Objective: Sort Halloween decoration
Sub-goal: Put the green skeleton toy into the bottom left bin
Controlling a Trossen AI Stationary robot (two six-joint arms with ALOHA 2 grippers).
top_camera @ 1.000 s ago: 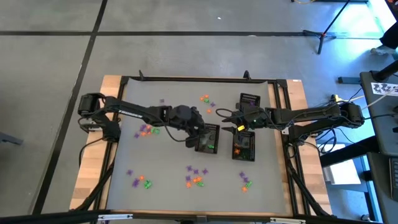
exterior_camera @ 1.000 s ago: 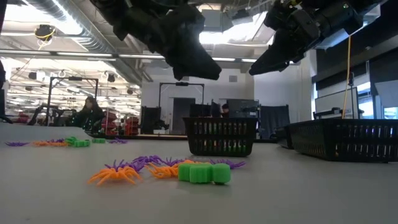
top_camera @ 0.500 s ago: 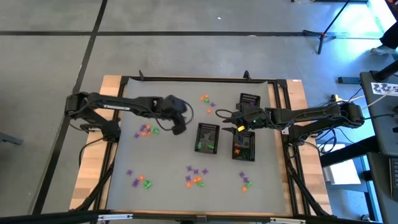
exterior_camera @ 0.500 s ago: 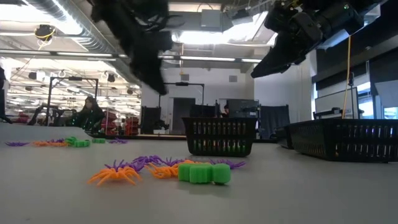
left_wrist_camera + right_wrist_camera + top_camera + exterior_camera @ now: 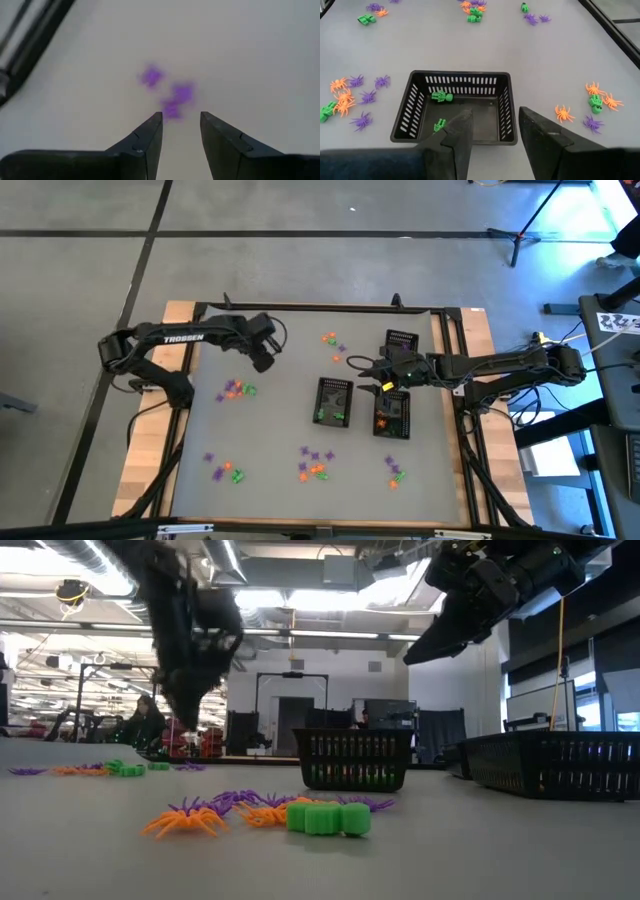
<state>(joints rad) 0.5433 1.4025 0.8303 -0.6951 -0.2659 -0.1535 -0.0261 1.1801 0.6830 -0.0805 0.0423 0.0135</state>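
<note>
Tiny orange, green and purple trinkets lie in loose clusters on the grey table [image 5: 237, 390] [image 5: 332, 340] [image 5: 314, 465]. My left gripper [image 5: 264, 362] hangs over the far left part of the table, pointing steeply down and open. Three purple trinkets [image 5: 172, 97] lie on the table just ahead of its fingertips [image 5: 181, 118]. My right gripper [image 5: 376, 376] stays open above the middle of the table. A black mesh basket [image 5: 460, 75] with two green trinkets [image 5: 441, 97] in it stands below it.
Three black baskets stand right of centre: the middle one [image 5: 333, 401], one beside it [image 5: 392, 413] and one farther back [image 5: 402, 345]. More trinkets lie near the front edge [image 5: 225, 472] [image 5: 394, 470]. A black frame [image 5: 300, 307] rims the table.
My left gripper has swung from over the middle basket toward the table's left and far edges. It has tipped from a downward slant to pointing steeply down. It now hangs over the purple trinkets.
</note>
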